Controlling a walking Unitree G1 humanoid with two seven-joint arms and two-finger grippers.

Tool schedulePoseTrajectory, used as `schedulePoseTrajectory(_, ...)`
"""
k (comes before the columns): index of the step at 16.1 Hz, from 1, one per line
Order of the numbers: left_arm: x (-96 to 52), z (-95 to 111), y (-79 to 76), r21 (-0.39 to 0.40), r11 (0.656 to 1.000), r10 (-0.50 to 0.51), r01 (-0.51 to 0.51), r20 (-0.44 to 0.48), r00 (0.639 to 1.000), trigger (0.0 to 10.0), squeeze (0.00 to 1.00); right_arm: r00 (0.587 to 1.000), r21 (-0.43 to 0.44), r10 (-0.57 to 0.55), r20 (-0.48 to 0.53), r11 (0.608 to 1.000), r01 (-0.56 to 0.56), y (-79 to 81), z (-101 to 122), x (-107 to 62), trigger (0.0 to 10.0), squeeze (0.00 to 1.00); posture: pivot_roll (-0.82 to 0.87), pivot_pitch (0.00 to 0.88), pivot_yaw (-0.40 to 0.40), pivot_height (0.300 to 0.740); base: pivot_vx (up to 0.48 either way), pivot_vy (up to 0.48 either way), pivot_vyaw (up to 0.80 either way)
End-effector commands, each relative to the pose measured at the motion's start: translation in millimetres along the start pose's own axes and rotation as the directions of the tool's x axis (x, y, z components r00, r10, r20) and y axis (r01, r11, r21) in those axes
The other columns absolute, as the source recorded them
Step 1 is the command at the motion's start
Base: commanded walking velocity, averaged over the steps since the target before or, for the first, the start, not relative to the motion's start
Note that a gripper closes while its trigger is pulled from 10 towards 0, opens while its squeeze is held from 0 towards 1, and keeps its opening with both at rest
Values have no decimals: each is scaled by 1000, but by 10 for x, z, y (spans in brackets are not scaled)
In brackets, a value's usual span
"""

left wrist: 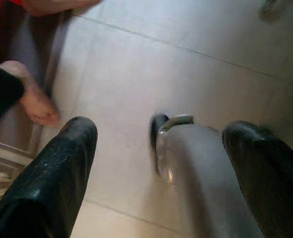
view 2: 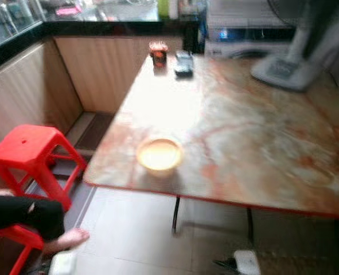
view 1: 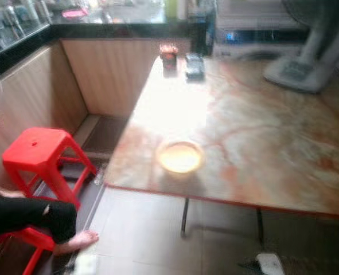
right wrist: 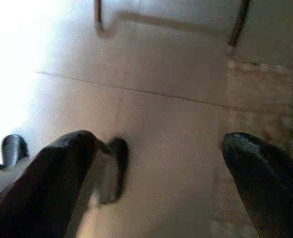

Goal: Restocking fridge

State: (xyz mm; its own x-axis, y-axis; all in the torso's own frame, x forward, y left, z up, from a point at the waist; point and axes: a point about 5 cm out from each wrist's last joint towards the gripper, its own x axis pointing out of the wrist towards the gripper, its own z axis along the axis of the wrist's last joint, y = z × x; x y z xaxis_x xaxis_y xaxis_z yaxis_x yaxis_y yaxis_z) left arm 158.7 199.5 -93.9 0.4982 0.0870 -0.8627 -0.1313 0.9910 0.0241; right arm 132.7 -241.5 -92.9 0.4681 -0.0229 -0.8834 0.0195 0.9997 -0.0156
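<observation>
While they hang idle, left hand (left wrist: pixel 158 163) and right hand (right wrist: pixel 156 168) both spread wide, floorward.

I read this as a home kitchen with an eating corner: marble-patterned dining table (view 1: pixel 255 143) carrying a bowl (view 1: pixel 180 157), dark countertop (view 1: pixel 100 26) over wood-panelled cabinets (view 1: pixel 109 74), red plastic stool (view 1: pixel 40 154), standing fan (view 1: pixel 307 57), tiled floor (view 1: pixel 146 235), a seated person's bare foot (view 1: pixel 77 240).

The left gripper (left wrist: pixel 158 163) has two long, rounded black fingers (left wrist: pixel 57 173) with a slightly speckled, glossy surface. The right gripper (right wrist: pixel 156 173) has the same thick black fingers (right wrist: pixel 52 173), tapering to blunt tips.
</observation>
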Motion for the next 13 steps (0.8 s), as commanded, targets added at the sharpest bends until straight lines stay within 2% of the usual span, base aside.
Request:
schedulePoseTrajectory(1,-9,-6,104,10,1000,28,-28,-5,1000,10000,0,1000,8,10,22,1000,-10,48,69,20,10000,0,-84,0,43,740,0,0,0)
schedulePoseTrajectory(3,-10,-6,111,11,999,33,-33,-3,999,10000,0,1000,10,11,21,1000,-11,52,64,21,10000,0,-83,0,45,740,0,0,0)
schedulePoseTrajectory(6,-12,14,123,21,999,40,-41,23,999,10000,0,1000,7,17,15,1000,-17,60,54,21,10000,0,-78,0,49,740,0,0,-800)
schedulePoseTrajectory(11,-19,65,136,14,999,45,-46,88,995,10000,0,1000,2,20,16,1000,-20,72,48,22,10000,0,-70,0,58,740,0,0,0)
schedulePoseTrajectory(12,6,426,52,18,999,34,-38,205,978,10000,0,1000,0,22,15,1000,-22,78,46,23,10000,0,-72,0,60,740,0,0,0)
schedulePoseTrajectory(13,-2,602,20,14,999,26,-32,279,960,10000,0,1000,2,23,16,1000,-23,82,39,22,10000,0,-79,0,66,740,0,0,0)
